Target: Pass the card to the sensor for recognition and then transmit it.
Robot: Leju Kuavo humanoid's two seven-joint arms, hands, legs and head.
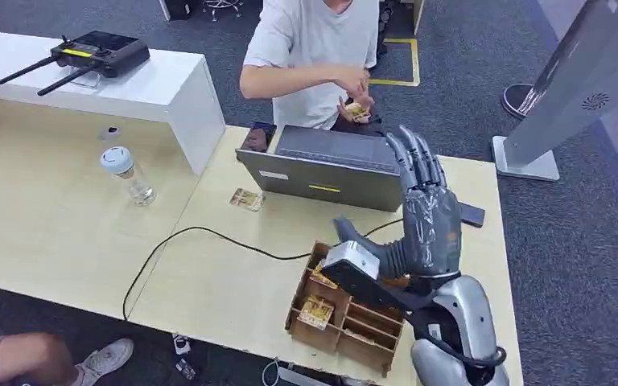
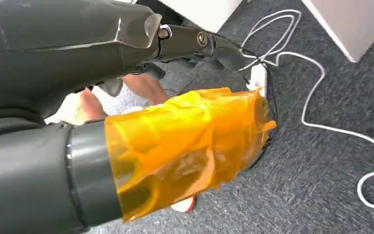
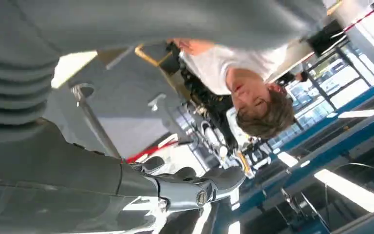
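The right hand (image 1: pixel 422 213) stands raised at lower right of the head view, fingers straight and together pointing up, thumb out to the left, holding nothing. Just below it sits the wooden divider box (image 1: pixel 346 310) with cards (image 1: pixel 315 311) in its slots; another card (image 1: pixel 247 199) lies on the table (image 1: pixel 209 281) left of centre. A person's hands (image 1: pixel 354 92) at top centre hold a small card-like item (too small to be sure). The left wrist view shows the left hand (image 2: pixel 126 97) over carpet, thumb wrapped in orange film (image 2: pixel 185 146); its grip cannot be judged.
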